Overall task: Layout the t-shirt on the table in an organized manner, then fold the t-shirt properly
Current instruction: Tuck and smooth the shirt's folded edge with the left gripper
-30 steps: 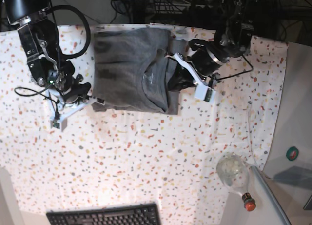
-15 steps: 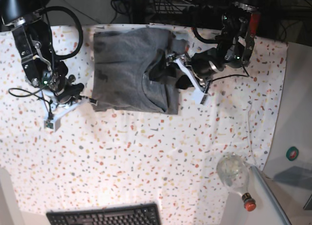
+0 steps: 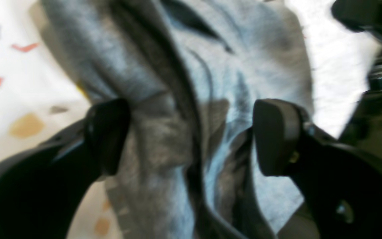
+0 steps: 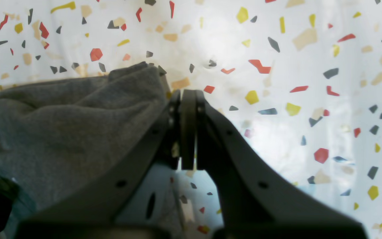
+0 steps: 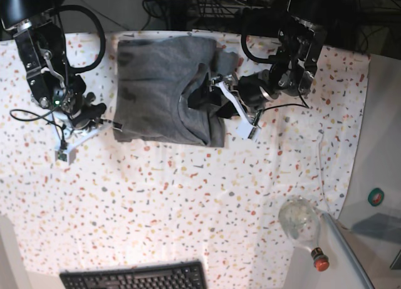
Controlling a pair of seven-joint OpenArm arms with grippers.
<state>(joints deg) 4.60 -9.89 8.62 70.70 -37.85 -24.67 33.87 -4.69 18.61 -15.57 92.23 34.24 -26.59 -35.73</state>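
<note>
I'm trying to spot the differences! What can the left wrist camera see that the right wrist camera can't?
Only the left wrist view shows the left gripper, its black pads spread wide with bunched folds of the t-shirt between them.

Only the right wrist view shows the right gripper, its jaws pressed together beside a corner of the shirt.

Both show the grey t-shirt lying on the speckled table.

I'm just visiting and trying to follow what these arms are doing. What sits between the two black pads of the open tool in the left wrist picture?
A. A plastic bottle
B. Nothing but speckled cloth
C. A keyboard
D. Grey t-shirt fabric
D: in the left wrist view the left tool stands open with bunched folds of the grey t-shirt lying between its pads.
</note>
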